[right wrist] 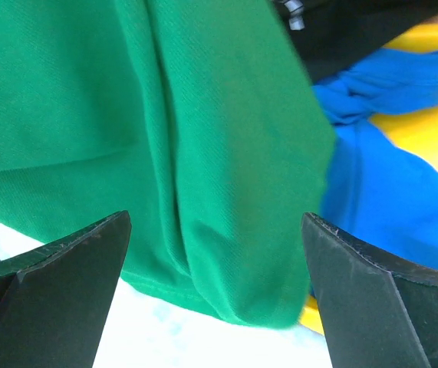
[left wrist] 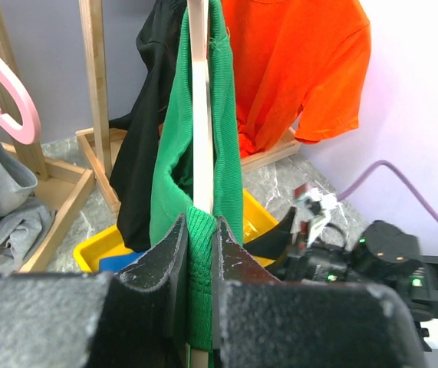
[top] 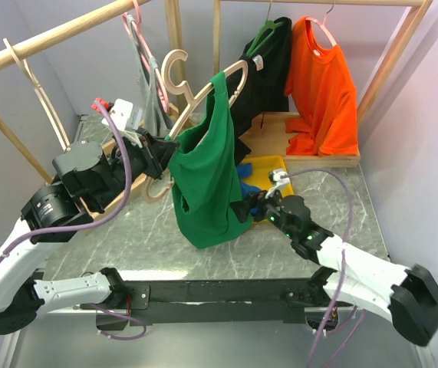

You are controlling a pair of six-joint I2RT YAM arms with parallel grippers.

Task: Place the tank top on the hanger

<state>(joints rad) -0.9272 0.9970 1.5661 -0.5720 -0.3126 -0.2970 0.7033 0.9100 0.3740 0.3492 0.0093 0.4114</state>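
I'm getting bright, soft, even light from above in the top view; the tank top drops only a faint shadow on the table. The rack bars bow a little toward the edges. In the left wrist view, the left fingers are dark and soft up close. The right wrist view is blurred in part, the table there washed out white.

Left gripper clamped; right gripper wide open.
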